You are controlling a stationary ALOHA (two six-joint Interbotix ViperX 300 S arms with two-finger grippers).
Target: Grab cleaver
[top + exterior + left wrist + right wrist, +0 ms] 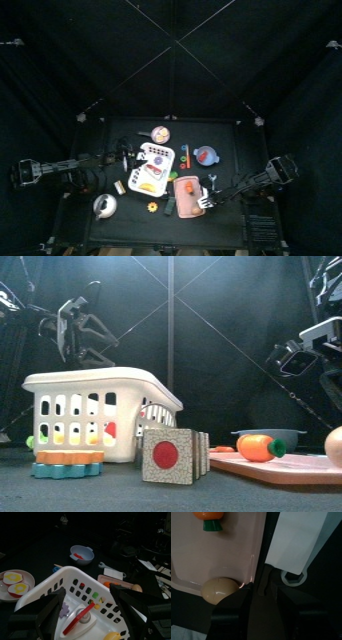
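The cleaver (298, 542) lies flat on the black table beside the pink cutting board (224, 552), its pale blade with the ring of a grey wrench at one corner. In the top view the cleaver (207, 203) sits at the board's right edge. My right gripper (264, 604) hangs low right over the cleaver's handle, jaws apart and dark; the handle is lost in shadow between them. My left gripper (90, 607) stands open above the white basket (73, 587), away from the cleaver.
A beige ball (219, 590) and an orange vegetable (208, 517) lie on the board. A blue bowl (205, 155), a frying pan, a metal pot (104, 205) and a box with a red circle (174, 453) crowd the table around the basket (151, 170).
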